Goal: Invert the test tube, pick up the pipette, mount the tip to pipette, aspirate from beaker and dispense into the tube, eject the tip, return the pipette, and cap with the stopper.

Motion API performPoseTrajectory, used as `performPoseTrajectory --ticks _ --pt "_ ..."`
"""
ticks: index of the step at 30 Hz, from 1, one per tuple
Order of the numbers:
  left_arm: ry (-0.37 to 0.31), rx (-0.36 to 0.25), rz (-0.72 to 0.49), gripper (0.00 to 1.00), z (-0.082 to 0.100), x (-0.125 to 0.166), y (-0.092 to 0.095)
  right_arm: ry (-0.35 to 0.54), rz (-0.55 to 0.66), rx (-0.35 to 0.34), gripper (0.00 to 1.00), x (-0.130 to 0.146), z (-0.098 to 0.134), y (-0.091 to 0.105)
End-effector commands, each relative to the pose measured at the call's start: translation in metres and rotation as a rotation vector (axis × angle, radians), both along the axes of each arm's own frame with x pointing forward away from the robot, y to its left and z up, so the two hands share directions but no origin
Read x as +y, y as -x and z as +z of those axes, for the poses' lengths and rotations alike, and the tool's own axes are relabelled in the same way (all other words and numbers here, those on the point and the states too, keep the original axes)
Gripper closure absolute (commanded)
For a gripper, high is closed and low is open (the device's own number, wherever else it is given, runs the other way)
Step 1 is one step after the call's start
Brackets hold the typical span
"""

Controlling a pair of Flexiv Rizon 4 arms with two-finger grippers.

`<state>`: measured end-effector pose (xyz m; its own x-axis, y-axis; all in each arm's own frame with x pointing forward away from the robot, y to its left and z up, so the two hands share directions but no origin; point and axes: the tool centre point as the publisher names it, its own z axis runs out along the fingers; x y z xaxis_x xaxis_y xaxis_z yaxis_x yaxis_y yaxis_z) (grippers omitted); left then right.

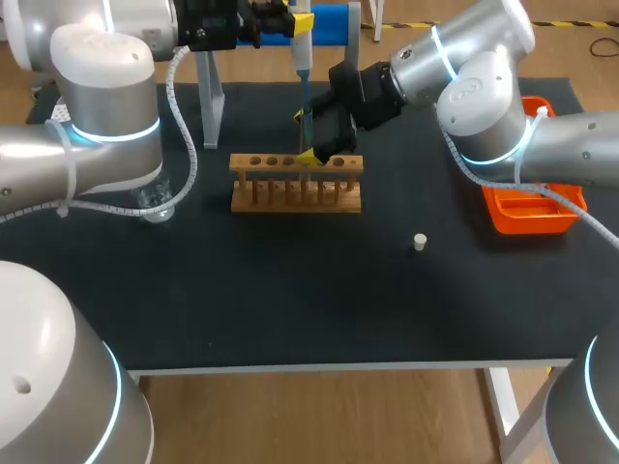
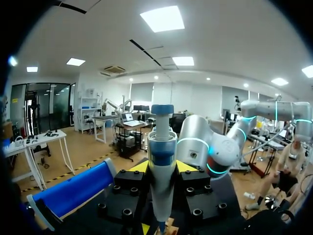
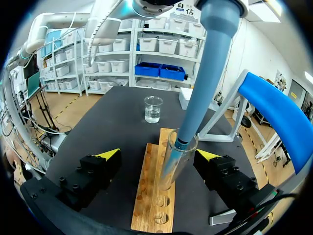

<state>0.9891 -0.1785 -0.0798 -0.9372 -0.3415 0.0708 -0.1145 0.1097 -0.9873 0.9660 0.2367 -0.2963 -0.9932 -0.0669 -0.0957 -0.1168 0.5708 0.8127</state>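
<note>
Blue-grey plastic pipette (image 3: 205, 73) is held clamped, long axis vertical, by left gripper (image 2: 162, 169); tip is lowered into clear glass test tube (image 3: 175, 164) in wooden rack (image 3: 152, 200). Right gripper (image 3: 159, 155) fingers are spread wide, flanking tube untouched; dispensing judged in hand

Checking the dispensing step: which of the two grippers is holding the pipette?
The left gripper: it is shut on the pipette, whose tip is in the tube. The right gripper is open, a finger on either side of that tube.
</note>
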Motion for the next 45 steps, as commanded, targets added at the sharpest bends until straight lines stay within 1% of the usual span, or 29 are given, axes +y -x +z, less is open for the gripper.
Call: performPoseTrajectory --ticks 1,13,20,30,34,45 --pt "0.001 -0.001 0.003 1.00 -0.0002 -0.0007 0.0000 0.004 0.002 0.002 0.00 -0.0009 0.0011 -0.0003" --pt "0.002 -0.004 0.002 1.00 -0.0006 -0.0009 0.0008 0.004 0.002 0.002 0.00 -0.0009 0.0011 -0.0003" --pt "-0.003 -0.023 0.003 1.00 -0.0005 -0.0009 0.0017 0.004 0.002 0.002 0.00 -0.0009 0.0011 -0.0003" --pt "0.017 -0.059 0.002 1.00 -0.0007 0.0005 0.0054 0.004 0.002 0.002 0.00 -0.0009 0.0011 -0.0003" --pt "0.015 -0.068 0.000 1.00 0.0002 0.0003 0.0064 0.004 0.002 0.002 0.00 -0.0009 0.0011 -0.0003" --pt "-0.030 -0.084 -0.005 1.00 0.0016 -0.0016 0.0092 0.004 0.002 0.002 0.00 -0.0009 0.0011 -0.0003"
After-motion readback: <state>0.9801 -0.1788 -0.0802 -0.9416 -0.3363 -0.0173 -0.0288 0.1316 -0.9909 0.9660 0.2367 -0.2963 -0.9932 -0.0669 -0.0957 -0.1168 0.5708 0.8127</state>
